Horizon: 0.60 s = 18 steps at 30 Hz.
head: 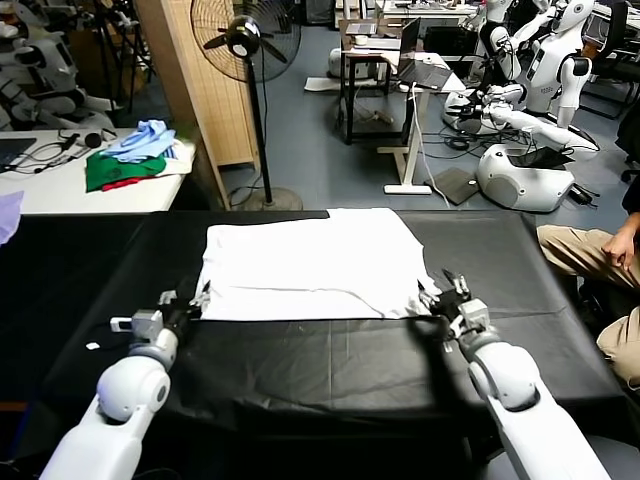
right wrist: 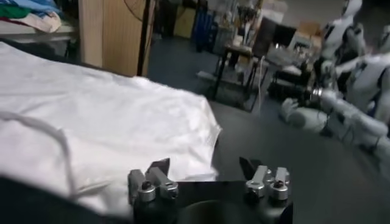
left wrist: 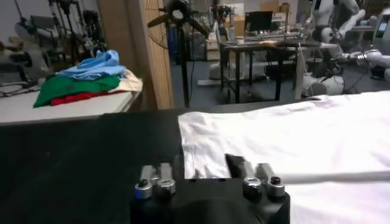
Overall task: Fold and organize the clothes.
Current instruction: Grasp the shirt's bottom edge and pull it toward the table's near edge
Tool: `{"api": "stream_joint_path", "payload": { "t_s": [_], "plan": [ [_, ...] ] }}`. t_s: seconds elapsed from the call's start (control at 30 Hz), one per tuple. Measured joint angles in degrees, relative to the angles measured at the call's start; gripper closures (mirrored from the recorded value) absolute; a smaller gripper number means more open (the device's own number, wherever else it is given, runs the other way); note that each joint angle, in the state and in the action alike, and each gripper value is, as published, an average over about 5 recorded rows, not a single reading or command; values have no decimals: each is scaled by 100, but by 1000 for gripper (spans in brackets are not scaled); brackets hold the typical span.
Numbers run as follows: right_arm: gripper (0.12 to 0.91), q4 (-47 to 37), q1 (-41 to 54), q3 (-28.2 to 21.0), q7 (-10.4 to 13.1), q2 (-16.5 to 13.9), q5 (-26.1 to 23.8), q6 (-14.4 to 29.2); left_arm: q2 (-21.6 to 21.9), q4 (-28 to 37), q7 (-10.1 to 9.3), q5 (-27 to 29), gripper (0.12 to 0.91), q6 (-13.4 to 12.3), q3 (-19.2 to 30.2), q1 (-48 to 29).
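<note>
The white T-shirt (head: 305, 265) was lying flat in the middle of the black-covered table (head: 330, 365), folded into a rough rectangle with its plain side up, no print showing anywhere. The left gripper (head: 190, 300) sat right at the shirt's near left corner, fingers spread apart and holding nothing; in the left wrist view (left wrist: 207, 176) the corner of the cloth lay between the two fingers. The right gripper (head: 447, 297) was at the near right corner, also spread wide and empty (right wrist: 204, 173). Off to the left on a separate white table (head: 90, 190) was a heap of green, light-blue and red garments (head: 135, 155). Behind the black table stood a wooden panel (head: 195, 90) and a pedestal fan (head: 250, 45), and a seated person (head: 600, 270) was just off the right edge.
</note>
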Motion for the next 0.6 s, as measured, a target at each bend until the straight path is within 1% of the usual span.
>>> {"api": "stream_joint_path", "payload": {
  "t_s": [0.07, 0.2, 0.4, 0.43, 0.5, 0.53, 0.57, 0.6],
  "plan": [
    [235, 14, -33, 1, 37, 51, 13, -22, -4, -60, 10, -157, 236, 73, -55, 119],
    [298, -13, -42, 12, 76, 110, 34, -33, -10, -76, 27, -434, 232, 184, -121, 237],
    [370, -145, -15, 10, 92, 152, 39, -8, -26, 9, 28, -664, 232, 244, -136, 248],
    [396, -164, -13, 5, 93, 156, 40, 8, -27, 27, 29, -683, 232, 247, -136, 252],
    [479, -194, -12, -4, 92, 159, 41, 45, -29, 57, 30, -717, 236, 251, -136, 267],
    [527, -204, -13, -7, 92, 158, 41, 60, -32, 70, 30, -732, 239, 249, -136, 277],
    [593, -211, -13, -8, 91, 155, 43, 71, -37, 82, 28, -747, 251, 244, -138, 286],
    [643, -215, -14, -6, 93, 151, 49, 77, -44, 94, 25, -757, 278, 235, -142, 294]
  ]
}}
